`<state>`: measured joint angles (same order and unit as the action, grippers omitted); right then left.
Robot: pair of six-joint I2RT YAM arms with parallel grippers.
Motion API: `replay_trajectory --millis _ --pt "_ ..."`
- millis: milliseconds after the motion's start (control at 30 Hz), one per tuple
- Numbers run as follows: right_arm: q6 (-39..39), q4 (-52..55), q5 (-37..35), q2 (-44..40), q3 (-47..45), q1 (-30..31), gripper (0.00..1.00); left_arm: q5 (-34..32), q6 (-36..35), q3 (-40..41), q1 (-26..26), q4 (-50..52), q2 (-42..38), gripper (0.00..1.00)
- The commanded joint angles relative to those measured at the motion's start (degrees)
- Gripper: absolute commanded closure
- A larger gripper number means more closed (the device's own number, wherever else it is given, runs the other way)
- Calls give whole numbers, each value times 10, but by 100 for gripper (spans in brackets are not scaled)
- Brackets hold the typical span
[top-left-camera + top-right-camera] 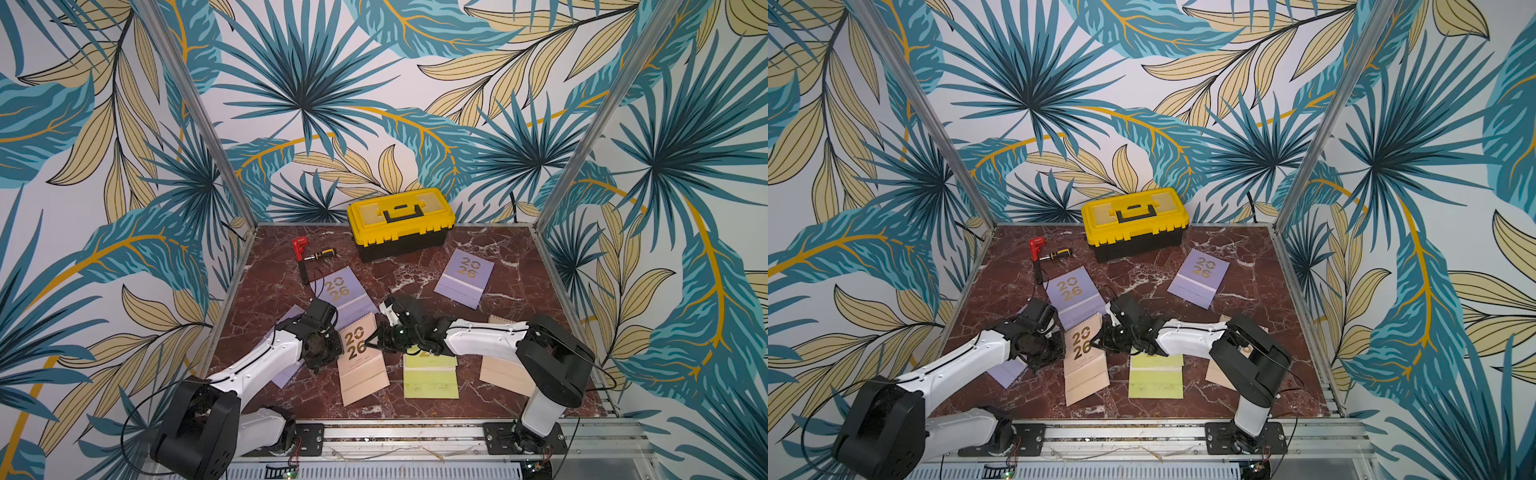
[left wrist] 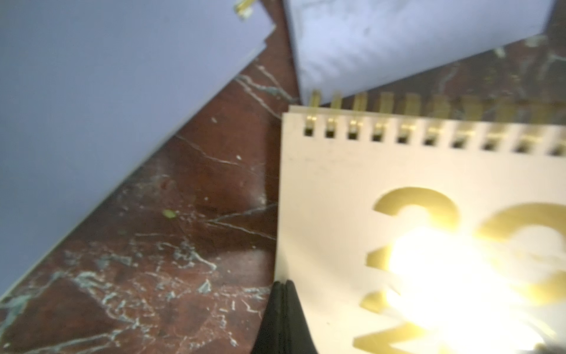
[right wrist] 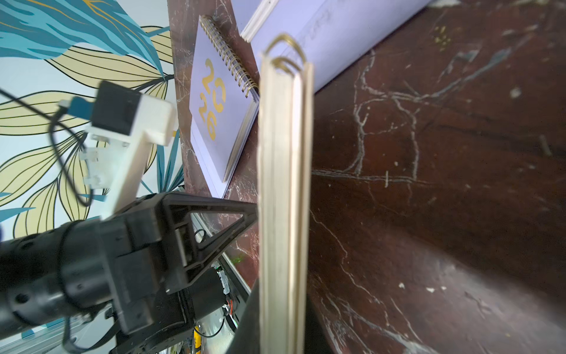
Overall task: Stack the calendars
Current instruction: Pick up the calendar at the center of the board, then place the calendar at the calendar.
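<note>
Nearest, well in front of the toolbox (image 1: 401,222), a second peach calendar (image 1: 500,374) is mostly covered by the right arm. The numerals of the green calendar (image 1: 431,382) beside it are hidden by that arm as well. A near lavender calendar (image 1: 286,376) is largely hidden under the left arm.

Between these, the peach calendar (image 1: 360,365) is seen, gold-spiralled, with a gold "2026"; in the left wrist view the numerals are washed out by glare. One side edge is pinched by the right gripper (image 1: 374,340), and the closed-up left gripper (image 2: 282,294) is pressed against the opposite edge.

Closer to the toolbox, a middle lavender calendar (image 1: 338,291) is overlapped by the peach calendar's spiral end. A far lavender calendar (image 1: 464,277) is laid apart on the marble table (image 1: 519,266). A screwdriver (image 1: 319,254) and a red tool (image 1: 299,245) are set on the left arm's side of the toolbox.
</note>
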<state>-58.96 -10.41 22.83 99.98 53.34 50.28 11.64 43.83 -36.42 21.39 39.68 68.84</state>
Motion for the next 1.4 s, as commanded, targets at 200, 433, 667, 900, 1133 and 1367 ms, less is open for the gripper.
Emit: replay_trajectory --millis 200,433,667,900,1133,1367 --pt "-24 -65 -9 -123 -105 -59 100 50 15 -71 1 6 -69 96" --pt "-18 -82 24 -245 -213 -128 100 92 49 -95 7 -32 -76 79" --pt "-2 -53 49 -370 -304 -192 100 113 105 -71 62 -140 -43 61" --pt "29 -2 120 -464 -359 -266 100 132 150 -48 98 -236 1 57" --pt "76 35 216 -472 -374 -346 100 137 162 -45 115 -281 35 56" --pt "102 13 268 -447 -385 -374 100 146 181 -37 133 -326 71 55"
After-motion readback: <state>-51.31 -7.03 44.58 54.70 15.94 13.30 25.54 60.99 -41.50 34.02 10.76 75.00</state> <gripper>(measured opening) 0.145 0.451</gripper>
